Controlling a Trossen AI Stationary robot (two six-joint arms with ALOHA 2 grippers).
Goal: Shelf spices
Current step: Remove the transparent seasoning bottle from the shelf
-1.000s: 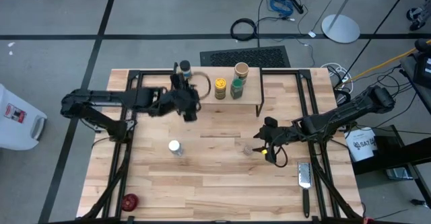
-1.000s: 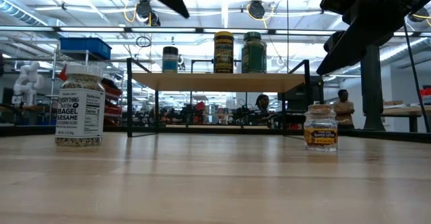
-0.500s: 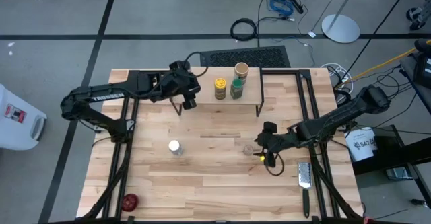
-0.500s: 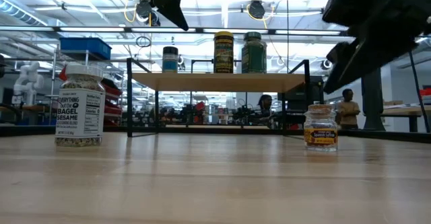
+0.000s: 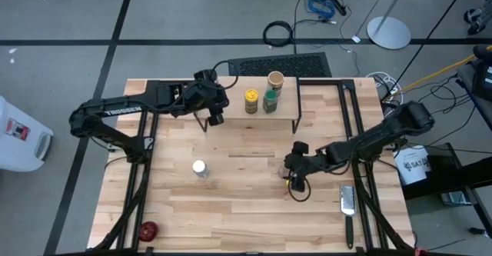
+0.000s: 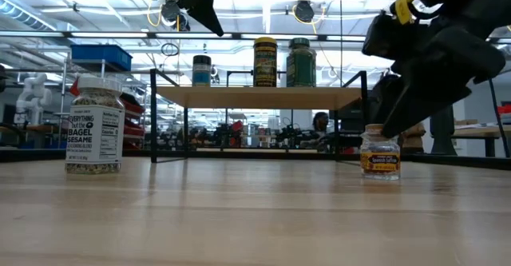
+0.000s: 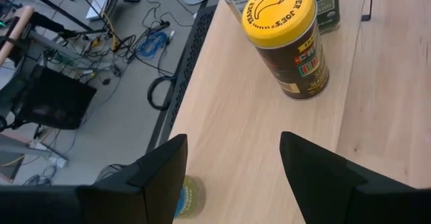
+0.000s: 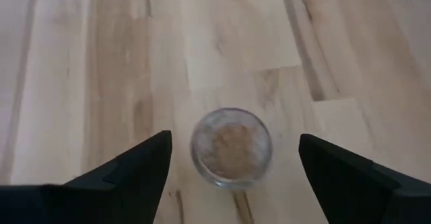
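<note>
High view: the right end effector (image 5: pixel 292 181) has been shifted toward frame centre vs. a sec ago and is now positioned directly over the small clear jar (image 5: pixel 284 169), centre-right of frame. The left end effector (image 5: pixel 215 118) is seen at upper centre, at the left end of the shelf (image 5: pixel 286 111). Yellow-lidded jar (image 5: pixel 251 99), green-lidded jar (image 5: pixel 270 100) and tan jar (image 5: pixel 275 79) are noted on the shelf. White-capped jar (image 5: pixel 199 167) is left standing on the surface (image 5: pixel 231 210), centre-left.

Low view: right arm is now lower, close above the small jar at right; dark-lidded jar (image 6: pixel 201 69) is seen on the shelf top, upper centre.

Left wrist view: fingers spread, nothing pinched; yellow-lidded jar ahead at top of frame.

Right wrist view: fingers (image 8: pixel 128 170) spread wide, widened over the last sec; clear jar centred between them, not touched.

Assessment: approx. 4 jars shelved, 2 outstanding; descent and closing on the clear jar judged next.
</note>
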